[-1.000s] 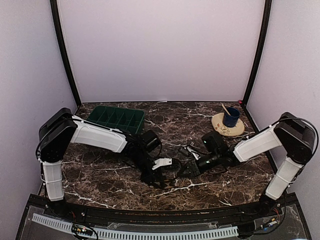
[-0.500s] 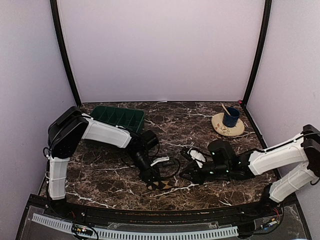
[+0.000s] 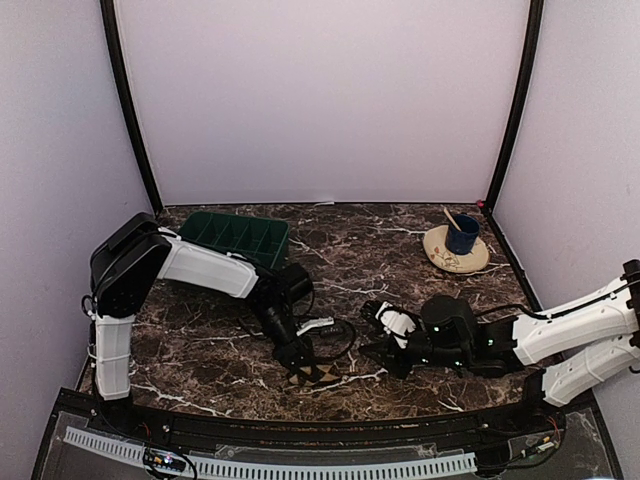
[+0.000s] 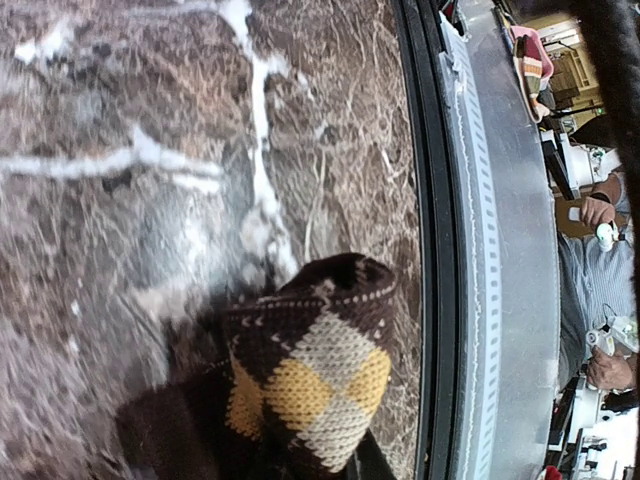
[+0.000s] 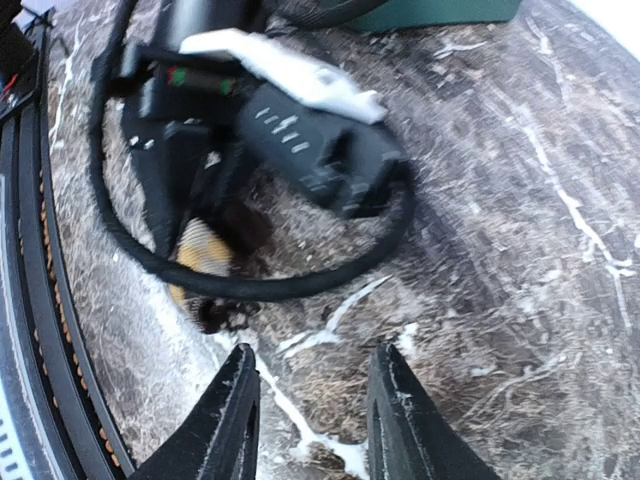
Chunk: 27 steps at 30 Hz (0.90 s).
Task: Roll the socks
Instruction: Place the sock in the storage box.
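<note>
The brown-and-black diamond-checkered sock (image 3: 320,375) lies bunched near the table's front edge, with tan and yellow diamonds showing in the left wrist view (image 4: 310,375). My left gripper (image 3: 303,365) points down onto it and is shut on the sock; its fingers are almost hidden by the fabric. My right gripper (image 3: 378,350) is low over the marble just right of the sock. It is open and empty in the right wrist view (image 5: 315,400). That view also shows the sock (image 5: 200,250) under the left gripper's cable. The plain tan sock is not clearly in view.
A green tray (image 3: 235,237) stands at the back left. A tan plate (image 3: 447,258) with a blue cup (image 3: 463,235) stands at the back right. The table's black front rim (image 4: 425,250) runs close beside the sock.
My right gripper has risen a little. My left gripper has stayed almost in place with the sock.
</note>
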Available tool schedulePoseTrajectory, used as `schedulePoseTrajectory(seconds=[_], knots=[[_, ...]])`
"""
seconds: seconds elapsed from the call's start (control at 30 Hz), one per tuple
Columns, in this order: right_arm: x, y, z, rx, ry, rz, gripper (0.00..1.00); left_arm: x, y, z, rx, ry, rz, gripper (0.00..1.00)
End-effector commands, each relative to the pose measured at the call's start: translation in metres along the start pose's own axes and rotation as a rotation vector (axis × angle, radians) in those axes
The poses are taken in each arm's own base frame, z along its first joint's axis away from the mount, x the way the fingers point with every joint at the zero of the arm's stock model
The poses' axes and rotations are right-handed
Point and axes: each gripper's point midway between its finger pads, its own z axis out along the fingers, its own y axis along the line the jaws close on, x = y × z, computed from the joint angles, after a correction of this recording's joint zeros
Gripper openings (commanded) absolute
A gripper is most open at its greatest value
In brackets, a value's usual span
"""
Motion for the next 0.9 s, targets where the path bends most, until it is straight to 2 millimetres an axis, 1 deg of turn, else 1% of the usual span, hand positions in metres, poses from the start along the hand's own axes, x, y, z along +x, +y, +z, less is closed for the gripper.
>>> schedulePoseTrajectory(seconds=[0.0, 0.13, 0.27, 0.33, 0.43, 0.53, 0.63, 0.7, 0.73, 0.77, 0.83, 0.87], knots=[[-0.017, -0.012, -0.005, 0.074, -0.07, 0.018, 0.34, 0.025, 0.002, -0.012, -0.072, 0.062, -0.089, 0.02], [-0.021, -0.013, -0.006, 0.081, -0.086, 0.029, 0.35, 0.011, -0.006, -0.03, -0.116, 0.0, -0.054, 0.0], [-0.025, -0.014, -0.008, 0.088, -0.101, 0.036, 0.35, -0.004, -0.012, -0.053, -0.162, -0.071, -0.026, 0.0], [-0.027, -0.014, -0.008, 0.09, -0.107, 0.033, 0.35, -0.008, -0.013, -0.064, -0.191, -0.092, -0.018, 0.0], [-0.031, -0.015, -0.008, 0.094, -0.111, 0.026, 0.35, -0.014, -0.017, -0.084, -0.218, -0.142, -0.013, 0.0], [-0.035, -0.014, -0.007, 0.096, -0.117, 0.019, 0.35, -0.018, -0.012, -0.109, -0.3, -0.192, -0.018, 0.0], [-0.039, -0.014, -0.005, 0.096, -0.12, 0.011, 0.36, -0.021, -0.004, -0.144, -0.4, -0.276, -0.04, 0.0], [-0.041, -0.014, -0.003, 0.097, -0.12, 0.003, 0.36, -0.022, 0.002, -0.171, -0.483, -0.346, -0.067, 0.0], [-0.041, -0.014, -0.002, 0.098, -0.119, -0.002, 0.36, -0.023, 0.002, -0.181, -0.513, -0.375, -0.067, 0.0], [-0.043, -0.014, -0.001, 0.098, -0.124, -0.005, 0.36, -0.02, 0.01, -0.203, -0.581, -0.419, -0.098, 0.0], [-0.046, -0.014, 0.001, 0.102, -0.125, -0.012, 0.36, -0.015, 0.018, -0.238, -0.707, -0.49, -0.141, 0.0], [-0.047, -0.014, 0.002, 0.103, -0.126, -0.018, 0.36, -0.011, 0.024, -0.259, -0.798, -0.525, -0.171, 0.0]])
